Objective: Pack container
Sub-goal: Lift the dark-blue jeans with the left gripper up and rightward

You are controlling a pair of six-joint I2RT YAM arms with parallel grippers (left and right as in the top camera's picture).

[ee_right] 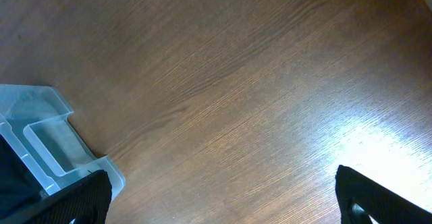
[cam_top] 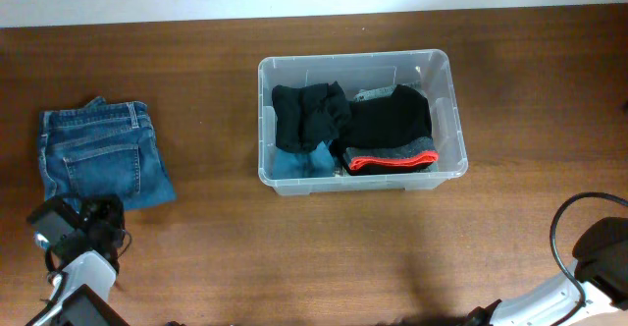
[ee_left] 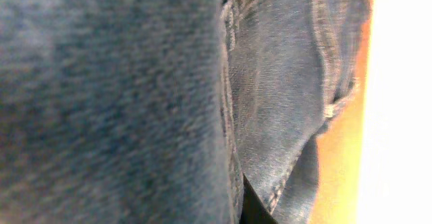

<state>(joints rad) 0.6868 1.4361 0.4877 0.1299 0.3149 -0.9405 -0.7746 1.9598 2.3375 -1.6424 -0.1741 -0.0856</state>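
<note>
Left end effector at near edge of folded jeans; denim fills the wrist view, grip cannot be told. Right end effector released, empty, over the table near the container.

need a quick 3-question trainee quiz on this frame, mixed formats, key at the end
1. True or false: the folded jeans lie on the table, outside the container.
2. The black garment at the container's right end has a band coloured: A green, B red and grey, C yellow.
3. Which hand is at the jeans' edge?
Key: 1 true. 2 B. 3 the left hand.
</note>
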